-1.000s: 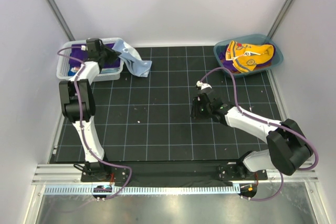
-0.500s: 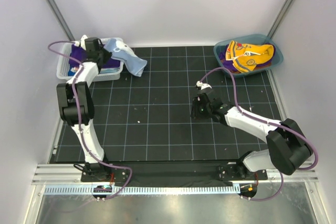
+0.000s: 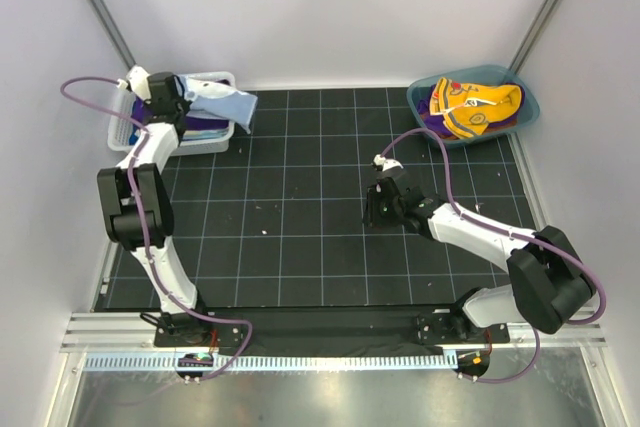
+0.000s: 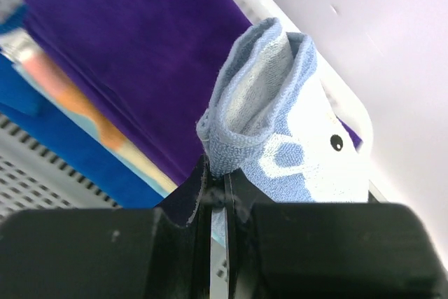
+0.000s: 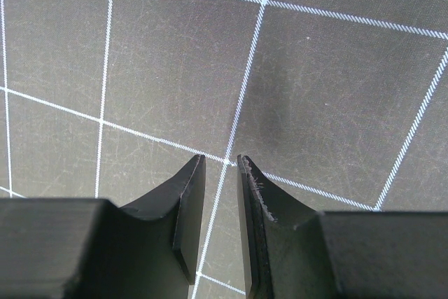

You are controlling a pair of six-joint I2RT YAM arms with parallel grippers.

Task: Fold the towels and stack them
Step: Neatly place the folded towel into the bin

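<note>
- The left hand [image 4: 218, 187] is clenched on a bunched fold of the light blue towel [image 4: 280, 131], which hangs above the white mesh basket [image 3: 120, 132] and its purple towel [image 4: 119, 54].
- We judge this towel light, soft and floppy. It will sag wherever it is unsupported, so corners or a straight edge would serve better than this crumpled pinch.
- The right hand [image 5: 220, 201] hovers over the bench [image 3: 300, 247], partly open and holding nothing.
- More towels, including the yellow-orange towel [image 3: 480, 107], sit in the teal tub [image 3: 530, 112].
- A second ago the blue towel trailed onto the bench. Now we see it drawn back over the basket, while the right arm has not moved.
</note>
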